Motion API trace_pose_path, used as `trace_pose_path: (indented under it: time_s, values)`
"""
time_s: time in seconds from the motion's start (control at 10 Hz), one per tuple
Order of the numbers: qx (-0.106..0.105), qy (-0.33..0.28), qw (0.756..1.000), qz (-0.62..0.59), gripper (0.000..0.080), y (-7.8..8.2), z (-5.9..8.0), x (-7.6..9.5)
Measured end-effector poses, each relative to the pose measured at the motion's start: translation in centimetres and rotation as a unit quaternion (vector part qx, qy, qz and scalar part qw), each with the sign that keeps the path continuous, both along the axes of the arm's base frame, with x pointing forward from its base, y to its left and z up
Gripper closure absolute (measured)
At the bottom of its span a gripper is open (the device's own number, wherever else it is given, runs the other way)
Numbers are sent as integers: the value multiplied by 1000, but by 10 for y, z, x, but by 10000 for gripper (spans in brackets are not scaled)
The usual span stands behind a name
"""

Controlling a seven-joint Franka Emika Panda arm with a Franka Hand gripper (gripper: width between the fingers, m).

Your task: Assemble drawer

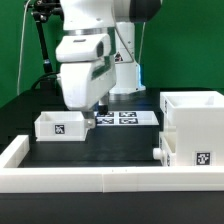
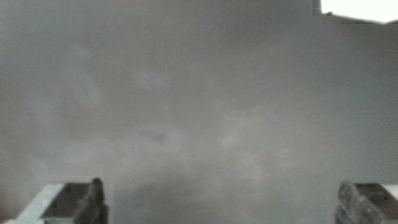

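Observation:
The drawer's tall white housing [image 1: 196,118] stands at the exterior view's right, hollow top open, a tag on its front. One knobbed tray [image 1: 166,146] sits in its lower part, knob pointing to the exterior view's left. The other tray [image 1: 62,125] lies loose on the black table at the left, tag facing front. My gripper [image 1: 93,108] hangs just above the table beside that tray's right end. In the wrist view my gripper [image 2: 210,205] is open and empty, its fingers [image 2: 71,203] wide apart over blurred grey surface.
The marker board [image 1: 122,118] lies flat behind the gripper. A long low white wall [image 1: 100,180] edges the table at the front and left. A white corner [image 2: 365,8] shows at the edge of the wrist view.

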State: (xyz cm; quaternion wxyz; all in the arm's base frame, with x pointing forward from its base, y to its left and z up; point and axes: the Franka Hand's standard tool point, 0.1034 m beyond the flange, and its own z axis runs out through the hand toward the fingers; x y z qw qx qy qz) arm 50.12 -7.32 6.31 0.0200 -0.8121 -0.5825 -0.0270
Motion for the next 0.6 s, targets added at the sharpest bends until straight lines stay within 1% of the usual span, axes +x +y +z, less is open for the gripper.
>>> trace_pose_path:
  time_s: [0.1,0.2,0.3,0.4,0.6]
  values:
    - [2,-2,997,-73,151,-7,4,-6]
    - [0,-12,994,-109,151,-12,5,-11]
    - [5,-5,984,-178,151,-16,2,-21]
    - [7,0,976,-217,151,-19,0,-24]
    - [11,4,962,-274,151,-17,0,-23]
